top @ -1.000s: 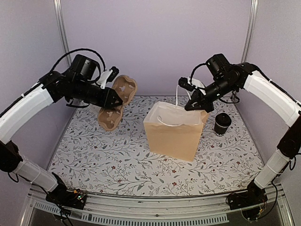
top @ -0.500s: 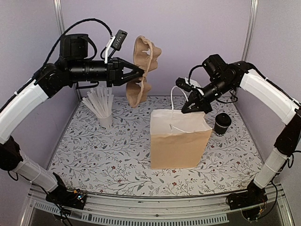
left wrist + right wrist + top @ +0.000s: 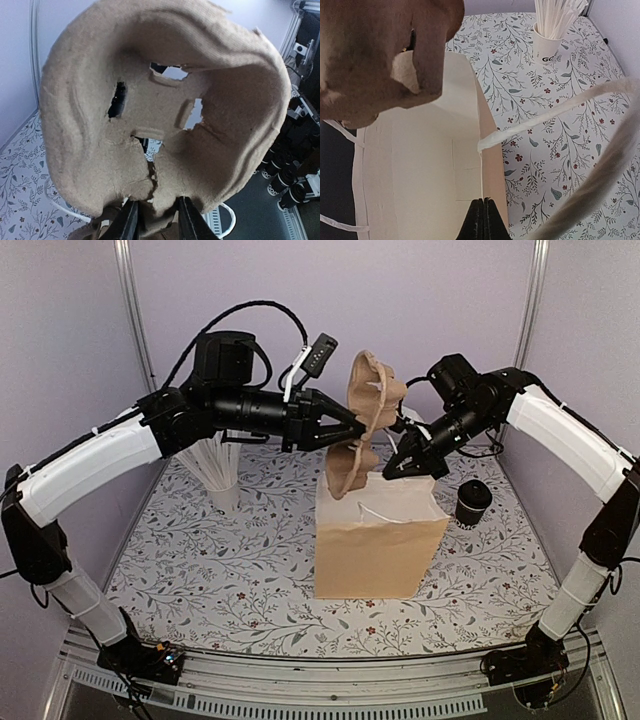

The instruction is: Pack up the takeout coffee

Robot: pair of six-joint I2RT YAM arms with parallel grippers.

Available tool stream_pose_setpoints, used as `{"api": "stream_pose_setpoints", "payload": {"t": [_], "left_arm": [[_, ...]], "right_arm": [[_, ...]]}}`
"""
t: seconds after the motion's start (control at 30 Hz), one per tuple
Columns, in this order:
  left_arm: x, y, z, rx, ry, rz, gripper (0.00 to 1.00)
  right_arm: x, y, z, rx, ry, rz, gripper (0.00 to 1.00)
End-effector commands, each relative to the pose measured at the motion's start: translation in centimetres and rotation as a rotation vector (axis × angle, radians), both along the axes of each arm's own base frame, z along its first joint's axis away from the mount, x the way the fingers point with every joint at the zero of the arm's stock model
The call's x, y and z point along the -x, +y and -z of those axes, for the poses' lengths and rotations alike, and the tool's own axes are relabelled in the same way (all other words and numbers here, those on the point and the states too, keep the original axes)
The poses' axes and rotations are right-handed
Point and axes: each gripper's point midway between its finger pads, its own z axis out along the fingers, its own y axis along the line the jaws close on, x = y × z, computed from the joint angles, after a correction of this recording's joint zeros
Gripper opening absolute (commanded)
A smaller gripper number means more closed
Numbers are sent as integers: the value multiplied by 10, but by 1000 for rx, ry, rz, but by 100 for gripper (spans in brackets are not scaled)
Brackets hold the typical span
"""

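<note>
While left gripper (image 3: 349, 433) clasps carrier (image 3: 373, 398), right gripper (image 3: 393, 470) pinches bag (image 3: 375, 550) rim, coffee cup (image 3: 472, 503) well apart.

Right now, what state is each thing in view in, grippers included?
cup carrier: held tilted in the air over the paper bag
paper bag: upright, mouth open
coffee cup: upright, lid on
cup of sticks: upright
left gripper: part open, clasping the cup carrier
right gripper: shut on the paper bag's rim

white stick cup (image 3: 546, 50), partial lettering "GO"
</note>
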Motion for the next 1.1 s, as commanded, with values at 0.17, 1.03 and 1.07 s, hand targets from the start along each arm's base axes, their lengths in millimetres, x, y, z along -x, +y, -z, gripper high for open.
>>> {"api": "stream_pose_setpoints", "payload": {"t": [0.17,1.03,1.07], "left_arm": [[10,-22,35,-53,-35,53,29],[13,-43,158,-613,-13,-59,26],[13,-42,161,-630,-6,-63,26]], "right_arm": [[6,9,-12,-49,33,-35,0],[-2,7,1,-4,40,-4,0],[-2,7,3,-1,44,-3,0]]}}
